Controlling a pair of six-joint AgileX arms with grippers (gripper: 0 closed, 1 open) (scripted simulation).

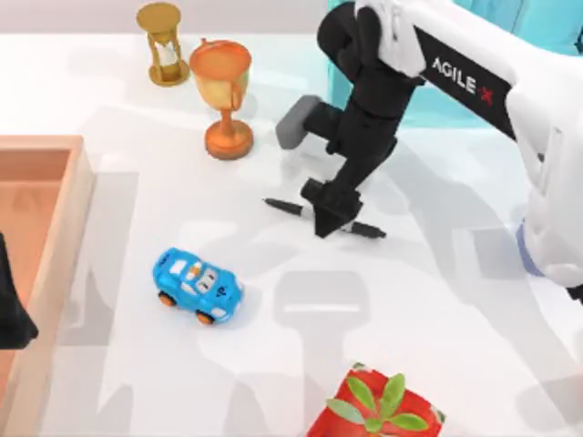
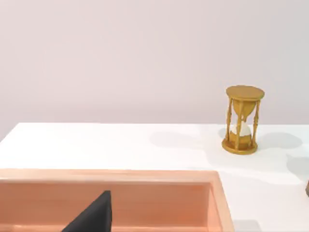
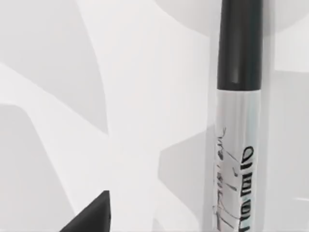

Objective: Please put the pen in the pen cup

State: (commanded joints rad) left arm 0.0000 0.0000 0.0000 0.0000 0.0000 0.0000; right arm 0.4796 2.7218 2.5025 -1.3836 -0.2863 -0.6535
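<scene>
The right pincer [image 1: 329, 221] hangs low over the middle of the black pen [image 1: 290, 208], which lies flat on the white tabletop [image 1: 437, 300] near its centre, tip toward the left edge. Whether its fingers are apart or together cannot be told. In the right wrist view the pen [image 3: 239, 116] lies close below, its white label band clear. The left pincer [image 1: 11, 314] sits parked over the wooden tray [image 1: 56, 264] at the left edge. A trophy goblet [image 1: 223, 96], hourglass [image 1: 162, 44], blue toy car [image 1: 197, 286] and potted plant [image 1: 378, 410] stand well apart from the pen.
</scene>
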